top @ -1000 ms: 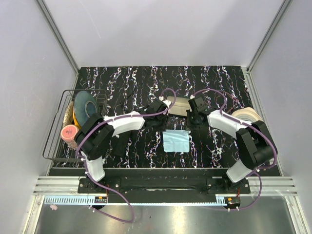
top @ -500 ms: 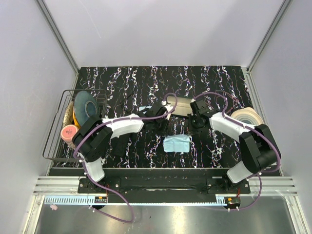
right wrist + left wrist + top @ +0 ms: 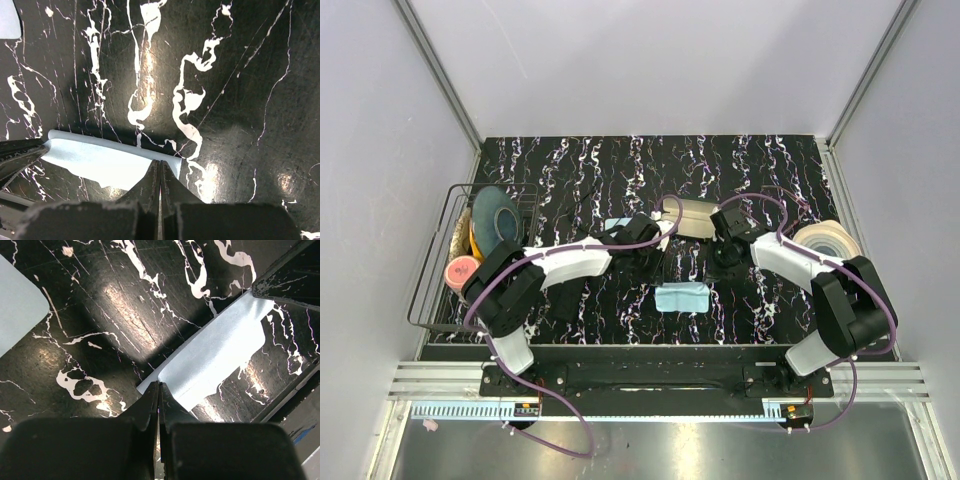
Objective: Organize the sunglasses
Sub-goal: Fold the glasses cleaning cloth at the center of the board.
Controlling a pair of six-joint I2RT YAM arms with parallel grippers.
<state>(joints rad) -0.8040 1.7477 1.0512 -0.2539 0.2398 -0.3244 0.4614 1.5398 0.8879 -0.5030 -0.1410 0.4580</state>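
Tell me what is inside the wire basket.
A grey-blue disc, something yellow and a pink roll show in the wire basket; the left arm covers its near right corner.

A black desk [image 3: 570,165] veined with white marbling sits boxed in by plain, pale grey walls [image 3: 650,60]. Aluminium rails [image 3: 438,75] run along the wall corners. Overhead light glints off the glossy top.

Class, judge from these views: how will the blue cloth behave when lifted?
Probably floppy: the blue cloth curls over along one edge between the left gripper and right gripper. Likely light, since two fingertip pinches seem to hold it.
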